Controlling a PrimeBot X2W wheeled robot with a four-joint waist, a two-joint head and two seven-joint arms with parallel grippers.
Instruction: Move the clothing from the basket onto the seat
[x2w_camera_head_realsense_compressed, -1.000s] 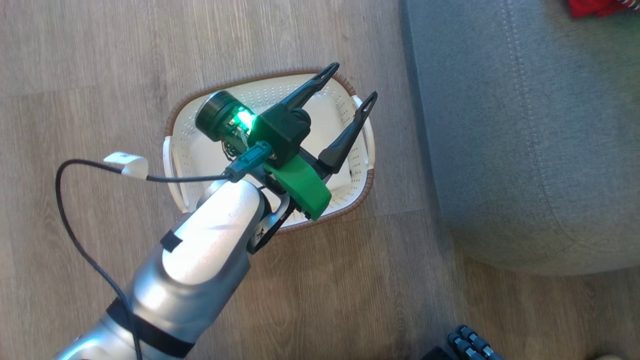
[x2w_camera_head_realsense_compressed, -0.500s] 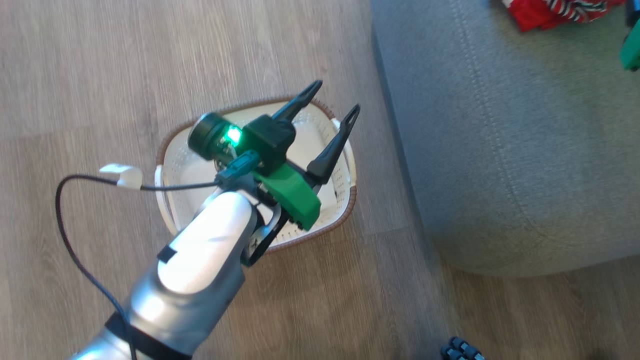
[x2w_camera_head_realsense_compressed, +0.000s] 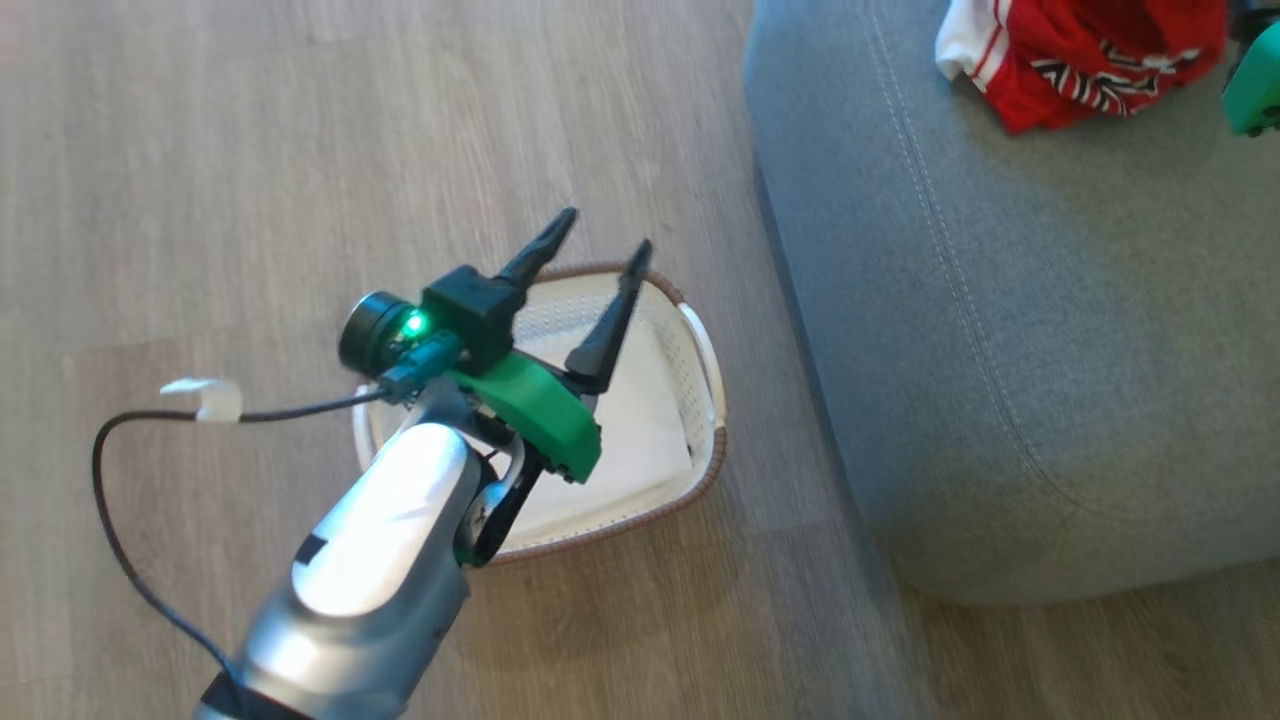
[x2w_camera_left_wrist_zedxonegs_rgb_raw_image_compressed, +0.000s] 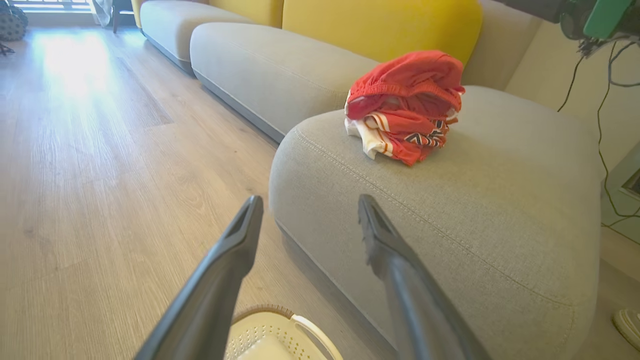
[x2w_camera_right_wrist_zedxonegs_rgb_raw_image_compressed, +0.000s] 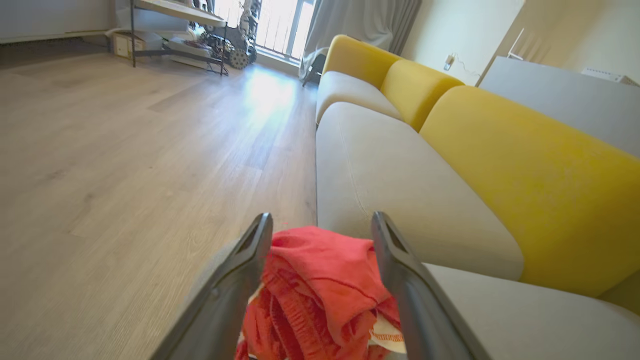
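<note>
floor (x2w_camera_right_wrist_zedxonegs_rgb_raw_image_compressed: 100, 150): pale wood planks, sunlit | back cushions (x2w_camera_right_wrist_zedxonegs_rgb_raw_image_compressed: 525, 175): yellow | window (x2w_camera_right_wrist_zedxonegs_rgb_raw_image_compressed: 272, 20): bright, grey curtain (x2w_camera_right_wrist_zedxonegs_rgb_raw_image_compressed: 360, 20) beside | wall (x2w_camera_right_wrist_zedxonegs_rgb_raw_image_compressed: 460, 30): cream

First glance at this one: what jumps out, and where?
The bright red clothing heaped on the grey seat, at the head view's top right. Then the left gripper, fingers spread, hovering over the white basket on the wooden floor.
</note>
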